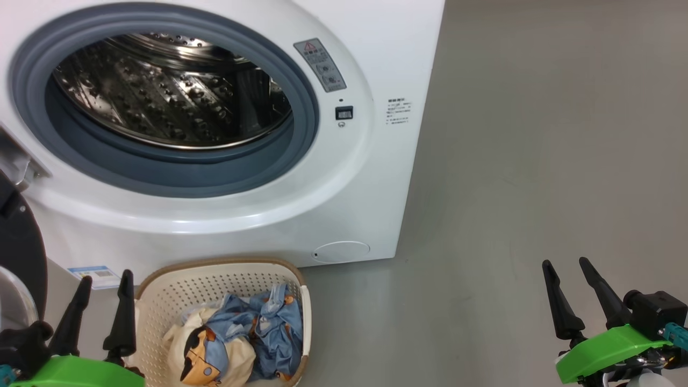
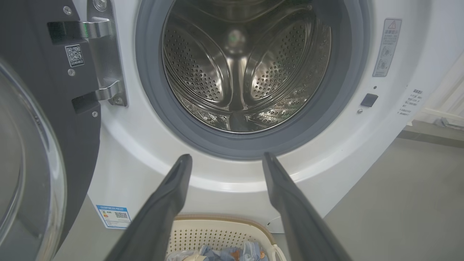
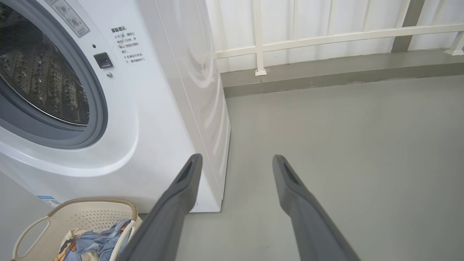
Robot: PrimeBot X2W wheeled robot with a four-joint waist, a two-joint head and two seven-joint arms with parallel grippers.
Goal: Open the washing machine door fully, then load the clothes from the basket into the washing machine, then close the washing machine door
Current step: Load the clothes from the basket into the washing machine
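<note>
The white washing machine (image 1: 376,64) stands with its steel drum (image 1: 172,91) exposed. Its black washing machine door (image 2: 40,119) hangs swung wide at the left on its hinge. On the floor in front sits the cream basket (image 1: 215,285), holding the clothes (image 1: 252,333): light blue bear-print fabric and a cream piece with an orange and black print. My left gripper (image 1: 104,284) is open just left of the basket, holding nothing. My right gripper (image 1: 567,265) is open over bare floor at the right, well away from the basket.
Grey floor (image 1: 537,161) stretches to the right of the machine. A white railing (image 3: 326,36) above a low grey kerb runs behind it. A blue label (image 2: 113,216) marks the machine's lower left front.
</note>
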